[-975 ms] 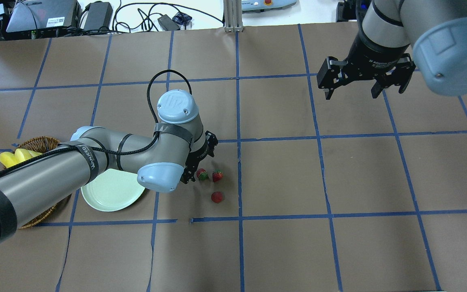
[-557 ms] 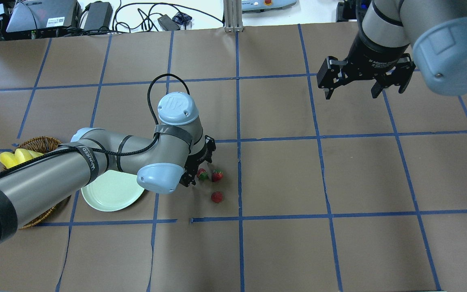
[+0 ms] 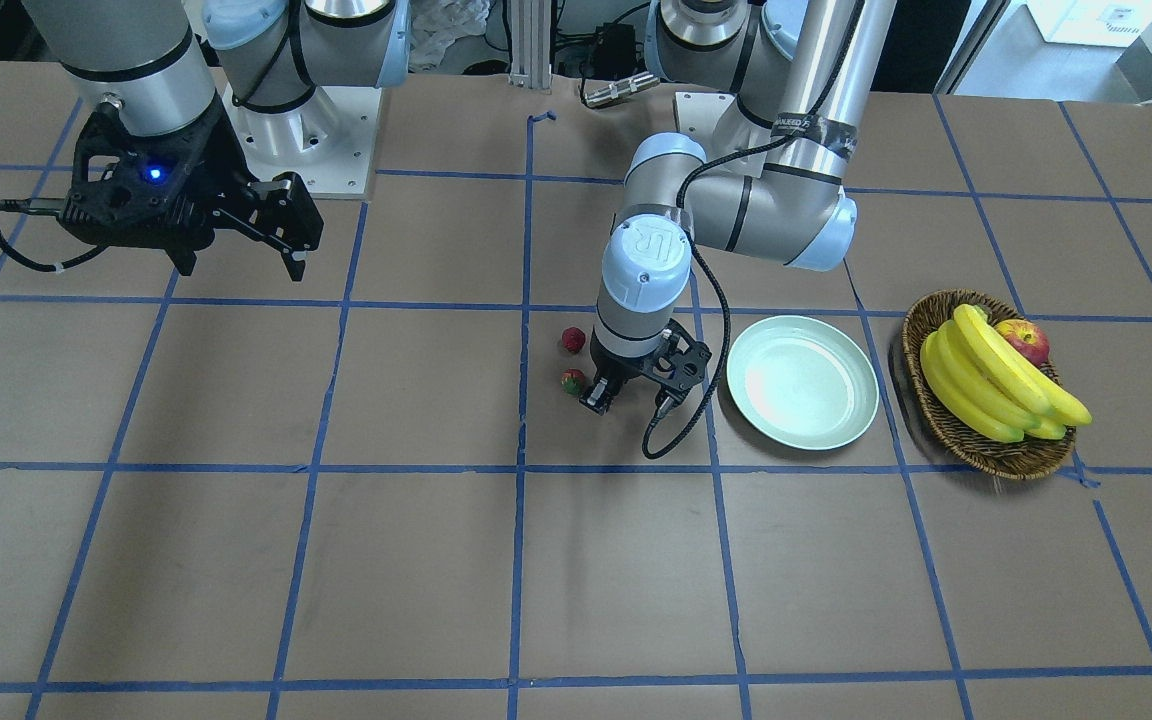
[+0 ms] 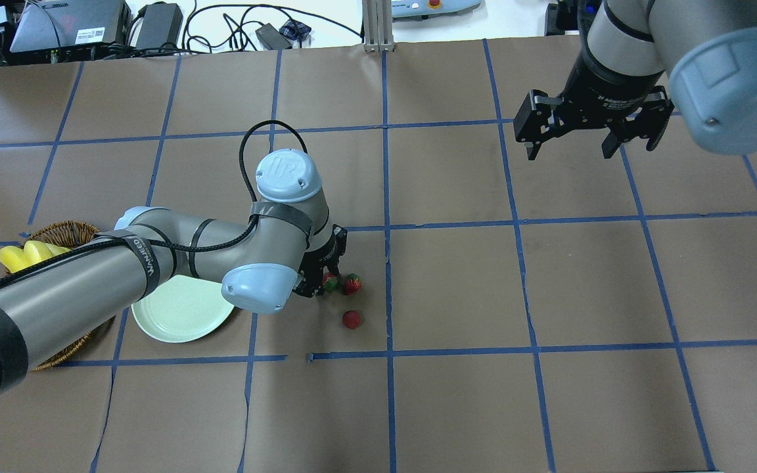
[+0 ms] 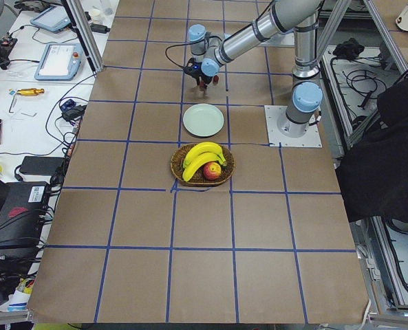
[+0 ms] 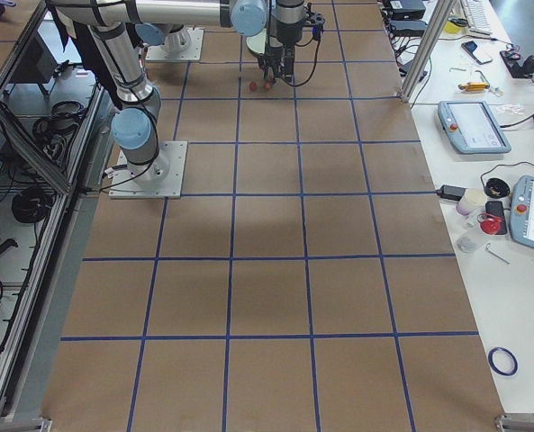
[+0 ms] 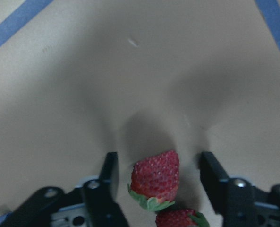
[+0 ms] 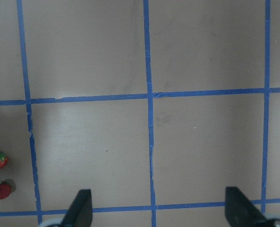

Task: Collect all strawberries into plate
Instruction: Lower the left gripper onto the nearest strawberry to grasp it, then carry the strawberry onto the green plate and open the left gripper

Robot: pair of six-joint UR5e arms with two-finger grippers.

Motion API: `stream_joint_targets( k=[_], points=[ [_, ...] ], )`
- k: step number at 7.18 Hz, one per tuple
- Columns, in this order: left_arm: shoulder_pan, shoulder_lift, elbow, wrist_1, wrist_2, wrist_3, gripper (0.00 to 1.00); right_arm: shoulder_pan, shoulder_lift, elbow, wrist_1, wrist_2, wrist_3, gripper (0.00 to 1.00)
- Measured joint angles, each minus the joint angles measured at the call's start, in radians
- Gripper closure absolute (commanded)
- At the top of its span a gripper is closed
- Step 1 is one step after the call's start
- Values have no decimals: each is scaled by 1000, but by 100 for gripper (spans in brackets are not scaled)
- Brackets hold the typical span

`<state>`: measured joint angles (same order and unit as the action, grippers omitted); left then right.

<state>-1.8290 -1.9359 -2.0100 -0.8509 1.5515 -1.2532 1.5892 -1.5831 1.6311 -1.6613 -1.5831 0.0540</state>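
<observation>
Your left claw (image 7: 158, 161) is closing, fingers (image 7: 109, 169) either side of one dimpled red strawberry (image 7: 155, 178) with green cap, not touching; two more lie near, plate (image 4: 175, 316) apart; brown paper table (image 4: 582, 282), blue tape grid (image 4: 386, 197)

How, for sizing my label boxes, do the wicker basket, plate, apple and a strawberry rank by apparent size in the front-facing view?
Largest to smallest:
1. wicker basket, only slightly bigger than the next
2. plate
3. apple
4. strawberry; the other visible strawberry looks the same size.
</observation>
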Motion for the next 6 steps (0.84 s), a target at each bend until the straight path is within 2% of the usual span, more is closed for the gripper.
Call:
stream_joint_targets(
  k=[4, 6],
  points=[
    [49, 27, 5, -18, -46, 71, 93, 0, 0, 0, -3, 0, 1, 0],
    [113, 71, 5, -92, 24, 167, 93, 0, 0, 0, -3, 0, 1, 0]
  ],
)
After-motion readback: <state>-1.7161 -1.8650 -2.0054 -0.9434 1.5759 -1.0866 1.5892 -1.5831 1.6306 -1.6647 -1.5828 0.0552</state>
